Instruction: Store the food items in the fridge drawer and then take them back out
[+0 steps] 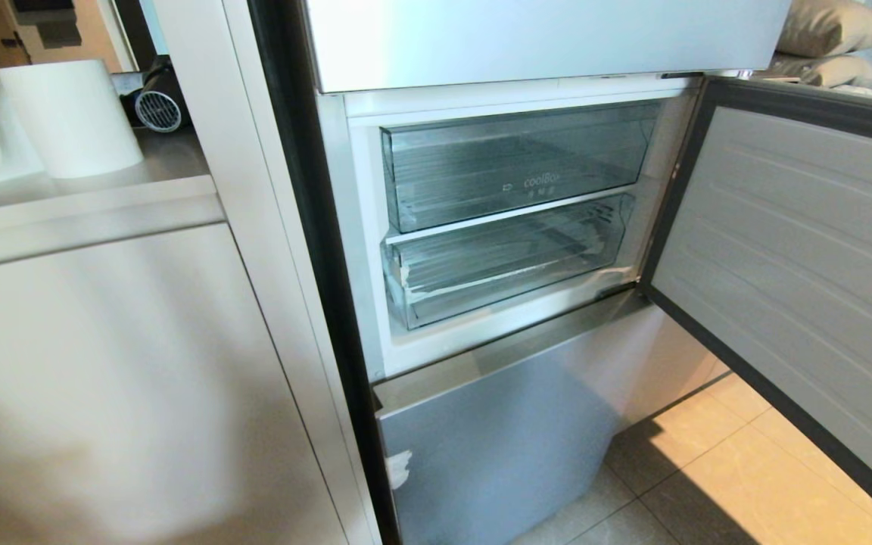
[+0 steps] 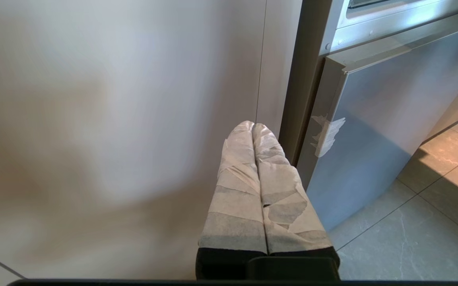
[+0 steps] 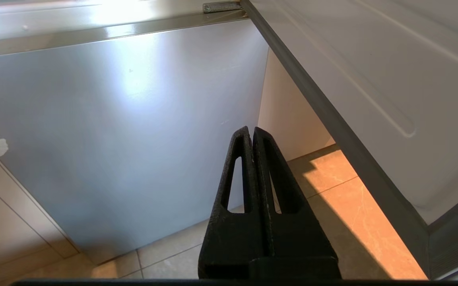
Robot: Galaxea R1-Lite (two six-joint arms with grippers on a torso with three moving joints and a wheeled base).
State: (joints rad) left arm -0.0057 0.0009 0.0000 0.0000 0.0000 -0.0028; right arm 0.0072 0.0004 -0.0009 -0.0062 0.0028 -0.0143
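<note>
Nearest to us, both of our grippers hang low in front of the fridge's closed lower door [image 1: 496, 431], outside the head view. The left gripper [image 2: 253, 127], its fingers wrapped in whitish tape, is clenched on nothing, facing the cabinet panel [image 2: 113, 119] left of the fridge. The right gripper [image 3: 250, 133] is likewise pressed closed and empty, below the open middle door [image 3: 372, 79]. Farther back and above both, the fridge drawer [image 1: 504, 261], with tape on its front left corner, sits pushed in beneath the other clear bin [image 1: 519, 163]. Its long axis runs left to right, its front lip facing out towards us. We judge the right gripper slightly better placed, though both must rise. No food shows anywhere.
</note>
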